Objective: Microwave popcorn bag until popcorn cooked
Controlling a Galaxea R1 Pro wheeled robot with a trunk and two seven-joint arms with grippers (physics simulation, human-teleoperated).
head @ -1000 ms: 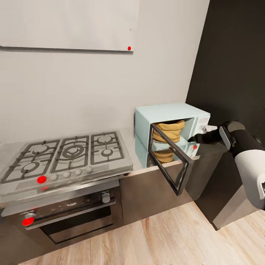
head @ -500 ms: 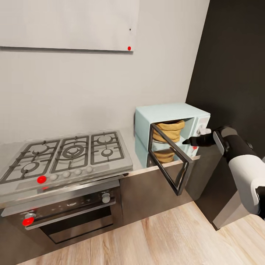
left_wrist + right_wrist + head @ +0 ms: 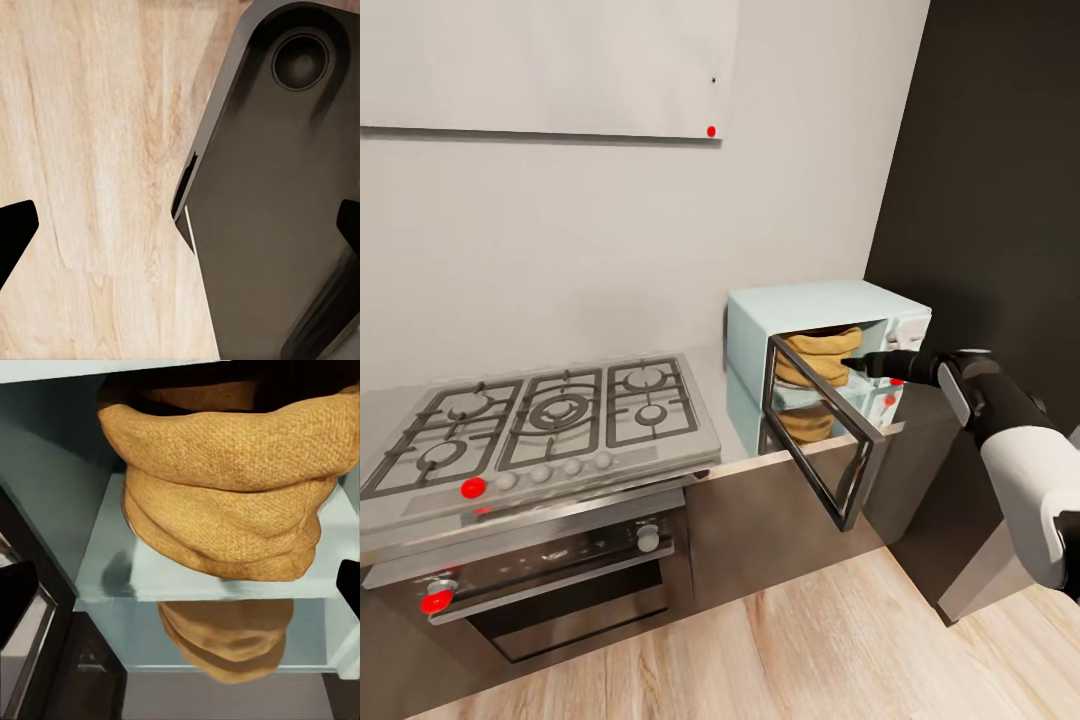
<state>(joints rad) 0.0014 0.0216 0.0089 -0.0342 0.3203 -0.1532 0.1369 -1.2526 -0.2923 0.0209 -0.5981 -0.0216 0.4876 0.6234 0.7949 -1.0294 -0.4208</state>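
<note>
tan burlap, the popcorn bag (image 3: 820,356) sits inside the microwave (image 3: 815,350), its door (image 3: 830,440) ajar, and the right gripper (image 3: 855,365) points at it, fingers spread and empty, moving in towards it.

The popcorn bag (image 3: 225,502) hides its own contents; its mouth is cut off at twelve o'clock. The right gripper (image 3: 857,366) is too small to read; left fingertips (image 3: 15,232) are clipped.

A home kitchen: gas hob (image 3: 540,420) set in a grey countertop (image 3: 780,455), built-in oven (image 3: 560,580) below, pale blue microwave (image 3: 815,345) in the corner by a dark tall unit (image 3: 990,180), white wall (image 3: 610,230), wood plank floor (image 3: 780,650).
</note>
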